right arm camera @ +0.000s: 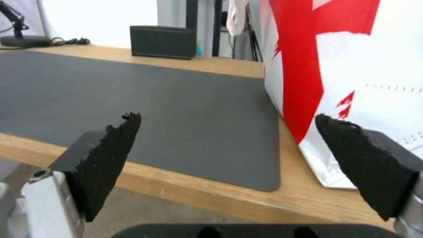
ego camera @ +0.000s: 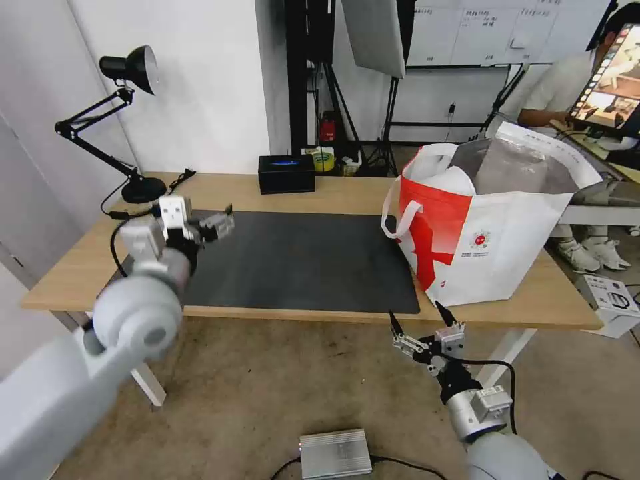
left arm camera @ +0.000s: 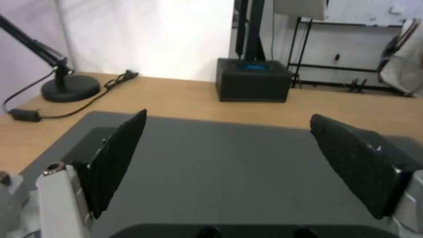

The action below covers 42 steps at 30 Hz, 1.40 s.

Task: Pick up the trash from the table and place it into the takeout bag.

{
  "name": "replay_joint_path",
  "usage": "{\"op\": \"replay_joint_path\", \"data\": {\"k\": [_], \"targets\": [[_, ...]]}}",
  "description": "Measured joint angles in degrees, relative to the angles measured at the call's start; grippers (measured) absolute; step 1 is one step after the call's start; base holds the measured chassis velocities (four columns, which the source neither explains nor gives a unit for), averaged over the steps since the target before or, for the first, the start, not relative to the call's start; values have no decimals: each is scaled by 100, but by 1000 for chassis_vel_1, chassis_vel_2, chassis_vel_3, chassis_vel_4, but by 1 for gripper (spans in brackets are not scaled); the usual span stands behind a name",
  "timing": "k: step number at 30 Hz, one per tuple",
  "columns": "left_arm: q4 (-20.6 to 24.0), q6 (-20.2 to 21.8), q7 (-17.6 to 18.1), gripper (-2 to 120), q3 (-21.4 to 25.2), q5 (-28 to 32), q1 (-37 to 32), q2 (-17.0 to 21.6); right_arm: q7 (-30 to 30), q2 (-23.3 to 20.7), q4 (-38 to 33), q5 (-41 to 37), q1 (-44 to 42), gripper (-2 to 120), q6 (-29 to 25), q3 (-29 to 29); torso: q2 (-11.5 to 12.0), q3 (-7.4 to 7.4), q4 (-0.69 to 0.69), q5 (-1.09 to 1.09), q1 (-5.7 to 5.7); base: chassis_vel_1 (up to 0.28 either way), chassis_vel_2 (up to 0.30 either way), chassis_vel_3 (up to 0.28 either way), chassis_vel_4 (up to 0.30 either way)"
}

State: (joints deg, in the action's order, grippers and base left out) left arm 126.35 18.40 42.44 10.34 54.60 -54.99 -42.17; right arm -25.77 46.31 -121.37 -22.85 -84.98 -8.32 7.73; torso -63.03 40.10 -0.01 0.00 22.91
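From my head, the takeout bag [ego camera: 487, 233] stands on the table's [ego camera: 320, 193] right end, beside the mat [ego camera: 300, 260]. My left gripper [left arm camera: 227, 152] hovers over the mat, spread wide, empty. My right gripper [right arm camera: 229, 155] hangs off the near edge, agape, holding nothing.

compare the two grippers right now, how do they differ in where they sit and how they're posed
The left gripper hangs above the dark grey mat at the table's left end, while the right gripper sits lower, off the table's front edge by the takeout bag. In the head view the left gripper's fingers point sideways over the mat; the right gripper's fingers point up toward the table edge. Both are open and hold nothing.
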Motion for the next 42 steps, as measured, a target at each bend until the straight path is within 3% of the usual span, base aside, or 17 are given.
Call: {"op": "replay_joint_path", "data": {"k": [9,15,18,25,33,42], "targets": [[320,-371,-303,100,571,-711,-1489,-408,1,0,0,0,0,100,0,0,0,0,1,0,0,0,0,0,0],[337,-485,-440,100,745,-1138,-2154,-570,1,0,0,0,0,100,0,0,0,0,1,0,0,0,0,0,0],[193,-769,-689,100,866,-1391,-2521,-724,1,0,0,0,0,100,0,0,0,0,1,0,0,0,0,0,0],[-59,-1323,-1176,100,944,-1617,-2796,-856,1,0,0,0,0,100,0,0,0,0,1,0,0,0,0,0,0],[-236,-1604,-1241,100,945,-1777,-2875,-961,1,0,0,0,0,100,0,0,0,0,1,0,1,0,0,0,0],[-261,-1607,-1237,100,935,-1797,-2864,-972,1,0,0,0,0,100,0,0,1,0,1,0,1,0,0,0,0]]}}
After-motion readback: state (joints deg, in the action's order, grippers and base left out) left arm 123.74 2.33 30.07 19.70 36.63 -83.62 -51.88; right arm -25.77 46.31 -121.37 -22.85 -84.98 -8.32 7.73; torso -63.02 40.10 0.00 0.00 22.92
